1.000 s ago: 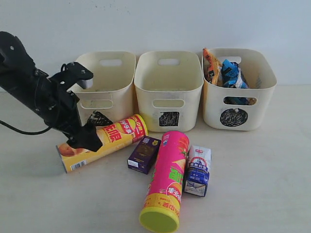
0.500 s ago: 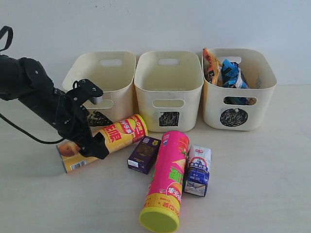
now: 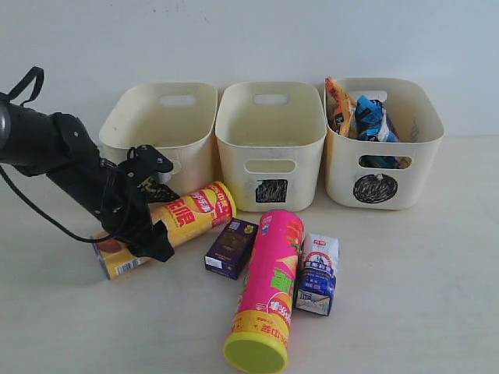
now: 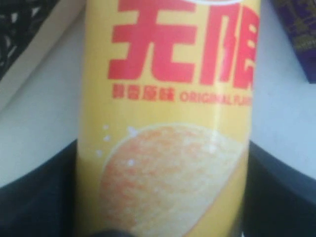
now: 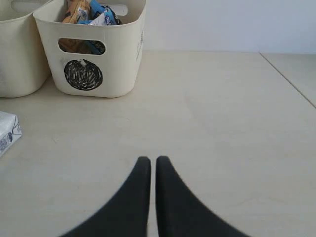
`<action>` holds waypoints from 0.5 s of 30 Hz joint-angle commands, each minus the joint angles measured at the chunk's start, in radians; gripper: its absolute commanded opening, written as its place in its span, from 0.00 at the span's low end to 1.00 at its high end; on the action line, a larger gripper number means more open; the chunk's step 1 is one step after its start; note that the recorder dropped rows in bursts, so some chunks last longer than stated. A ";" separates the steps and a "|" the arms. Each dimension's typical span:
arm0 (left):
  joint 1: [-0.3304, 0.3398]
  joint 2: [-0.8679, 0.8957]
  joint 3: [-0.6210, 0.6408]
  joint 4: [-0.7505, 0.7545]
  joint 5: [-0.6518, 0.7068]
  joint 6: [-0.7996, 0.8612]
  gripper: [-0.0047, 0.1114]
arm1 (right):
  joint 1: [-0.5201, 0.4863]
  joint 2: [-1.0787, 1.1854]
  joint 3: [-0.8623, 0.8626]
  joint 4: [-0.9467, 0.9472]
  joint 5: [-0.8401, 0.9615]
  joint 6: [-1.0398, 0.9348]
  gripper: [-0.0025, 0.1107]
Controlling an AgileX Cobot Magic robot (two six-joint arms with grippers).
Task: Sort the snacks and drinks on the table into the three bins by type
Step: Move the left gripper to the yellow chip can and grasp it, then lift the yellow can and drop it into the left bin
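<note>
Left wrist view: yellow-red chip tube (image 4: 165, 123) lies between the jaws of the left gripper (image 4: 160, 197), long axis across them; clamped or not, cannot tell

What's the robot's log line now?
left hand: around yellow tube | right hand: shut, empty | bags: in circle bin

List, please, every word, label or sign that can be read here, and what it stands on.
"无限", big red: yellow-red chip tube.
"ORIGINAL FLA...", small red: same tube; Chinese beside it blurred.
Black scribbled square: middle bin.
Black scribbled circle: right bin.
Mark on the left bin: mostly hidden.
Print on the pink tube, blue-and-white carton and purple box: too small to read.
</note>
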 commanded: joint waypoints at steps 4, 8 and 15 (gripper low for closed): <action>-0.005 -0.046 -0.008 0.002 0.040 -0.030 0.07 | -0.001 -0.004 0.004 0.003 -0.012 -0.001 0.03; -0.005 -0.095 -0.008 0.016 0.113 -0.035 0.07 | -0.001 -0.004 0.004 0.003 -0.012 -0.001 0.03; -0.005 -0.161 -0.008 0.113 0.312 -0.160 0.07 | -0.001 -0.004 0.004 0.003 -0.012 -0.001 0.03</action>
